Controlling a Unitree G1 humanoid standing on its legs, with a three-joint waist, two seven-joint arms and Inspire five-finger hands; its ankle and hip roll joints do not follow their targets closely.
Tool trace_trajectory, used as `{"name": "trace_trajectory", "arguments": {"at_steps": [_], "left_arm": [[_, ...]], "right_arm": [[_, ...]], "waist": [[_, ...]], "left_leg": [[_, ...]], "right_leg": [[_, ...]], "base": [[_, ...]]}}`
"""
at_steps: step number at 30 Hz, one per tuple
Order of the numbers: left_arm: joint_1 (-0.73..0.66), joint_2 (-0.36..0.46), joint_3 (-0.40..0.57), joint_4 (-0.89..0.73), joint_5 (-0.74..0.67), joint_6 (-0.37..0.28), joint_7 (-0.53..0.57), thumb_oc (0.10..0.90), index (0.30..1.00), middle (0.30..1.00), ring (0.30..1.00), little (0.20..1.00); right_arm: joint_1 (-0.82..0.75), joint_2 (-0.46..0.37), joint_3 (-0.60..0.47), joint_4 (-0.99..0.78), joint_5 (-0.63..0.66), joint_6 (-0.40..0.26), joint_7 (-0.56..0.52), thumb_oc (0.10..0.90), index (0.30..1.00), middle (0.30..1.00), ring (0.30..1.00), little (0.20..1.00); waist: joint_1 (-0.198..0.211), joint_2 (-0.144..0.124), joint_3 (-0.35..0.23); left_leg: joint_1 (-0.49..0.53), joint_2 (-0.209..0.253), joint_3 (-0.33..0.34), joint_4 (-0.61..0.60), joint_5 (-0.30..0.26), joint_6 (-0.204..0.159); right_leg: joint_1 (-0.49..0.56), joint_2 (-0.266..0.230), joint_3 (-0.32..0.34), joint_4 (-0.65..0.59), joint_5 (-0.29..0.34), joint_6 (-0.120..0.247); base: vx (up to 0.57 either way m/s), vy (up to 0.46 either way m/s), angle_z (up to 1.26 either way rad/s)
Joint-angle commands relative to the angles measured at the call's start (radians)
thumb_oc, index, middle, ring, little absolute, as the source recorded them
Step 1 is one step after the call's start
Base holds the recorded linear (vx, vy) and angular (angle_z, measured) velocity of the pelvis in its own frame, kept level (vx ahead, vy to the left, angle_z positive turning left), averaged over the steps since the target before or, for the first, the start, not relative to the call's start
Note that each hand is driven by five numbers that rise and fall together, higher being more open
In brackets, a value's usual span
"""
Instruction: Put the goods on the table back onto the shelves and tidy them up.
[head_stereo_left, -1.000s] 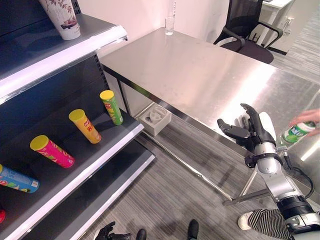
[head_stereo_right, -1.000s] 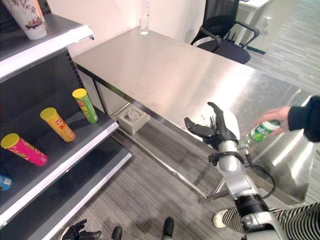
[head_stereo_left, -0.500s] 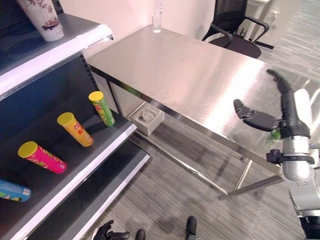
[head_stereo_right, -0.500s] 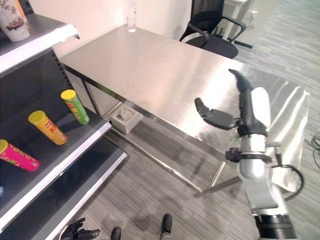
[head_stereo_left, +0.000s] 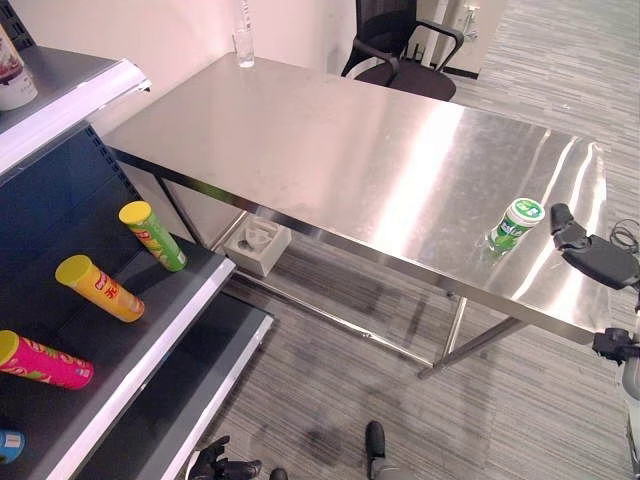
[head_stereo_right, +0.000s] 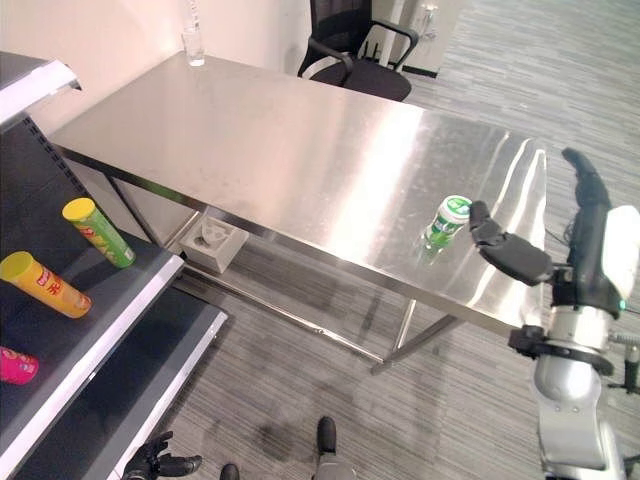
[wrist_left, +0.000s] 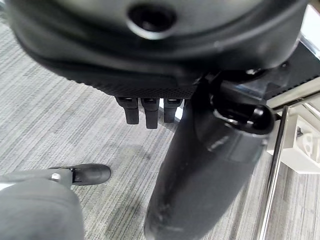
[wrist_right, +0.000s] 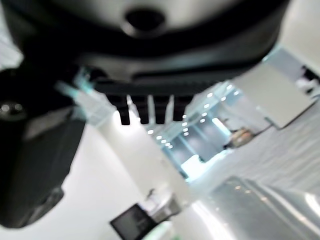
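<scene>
A green-and-white plastic bottle (head_stereo_right: 446, 221) stands upright near the front right edge of the steel table (head_stereo_right: 270, 140). The right hand (head_stereo_right: 585, 250), fingers spread, hovers just beside it, empty.

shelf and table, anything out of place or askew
The chip cans stand upright in a row on the shelf. A green-capped bottle stands alone near the table edge, unshelved, by the open right robot hand.

Right hand (wrist_right: 150, 75) spanned the top of the frame, its fingers (wrist_right: 145, 112) extended and holding nothing, the thumb (wrist_right: 35, 160) at left. Past them lay a bright blurred room; a steel tabletop (wrist_right: 260, 210) occupied the lower right.
</scene>
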Motion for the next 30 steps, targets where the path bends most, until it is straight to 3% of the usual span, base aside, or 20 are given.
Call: {"name": "trace_trajectory", "arguments": {"at_steps": [1, 11, 17, 30], "left_arm": [[-0.038, 0.061, 0.014, 0.024, 0.033, -0.04, 0.012, 0.8, 0.9, 0.9, 0.9, 0.9], [-0.028, 0.068, 0.011, 0.018, 0.028, -0.029, 0.012, 0.8, 0.9, 0.9, 0.9, 0.9], [-0.018, 0.075, 0.001, 0.025, 0.031, -0.026, 0.004, 0.8, 0.9, 0.9, 0.9, 0.9], [-0.008, 0.075, -0.013, 0.019, 0.011, -0.029, 0.001, 0.8, 0.9, 0.9, 0.9, 0.9]], "right_arm": [[-0.069, -0.016, -0.109, -0.055, 0.011, -0.058, -0.047, 0.8, 0.9, 0.9, 0.9, 0.9], [-0.067, -0.006, -0.033, 0.12, 0.035, -0.003, -0.041, 0.8, 0.9, 0.9, 0.9, 0.9], [-0.115, -0.061, 0.017, 0.222, 0.034, 0.018, -0.039, 0.8, 0.9, 0.9, 0.9, 0.9], [-0.206, -0.129, 0.05, 0.268, 0.033, 0.019, -0.06, 0.8, 0.9, 0.9, 0.9, 0.9]], "waist": [[0.023, -0.015, -0.035], [0.027, -0.003, -0.032], [0.042, 0.006, -0.025], [0.063, 0.01, -0.022]], "left_leg": [[-0.038, -0.048, 0.05, 0.003, -0.043, 0.034], [-0.03, -0.037, 0.049, 0.003, -0.043, 0.024], [-0.036, -0.031, 0.044, 0.003, -0.034, 0.017], [-0.057, -0.016, 0.017, 0.003, -0.019, -0.002]], "right_leg": [[0.068, -0.001, -0.002, 0.012, -0.115, 0.093], [0.075, 0.004, -0.015, 0.008, -0.123, 0.086], [0.076, 0.008, -0.026, 0.005, -0.128, 0.083], [0.082, 0.02, -0.063, 0.005, -0.149, 0.072]], "base": [[-0.01, -0.017, -0.03], [0.01, -0.04, -0.04], [0.0, -0.053, 0.02], [0.02, -0.045, 0.09]]}}
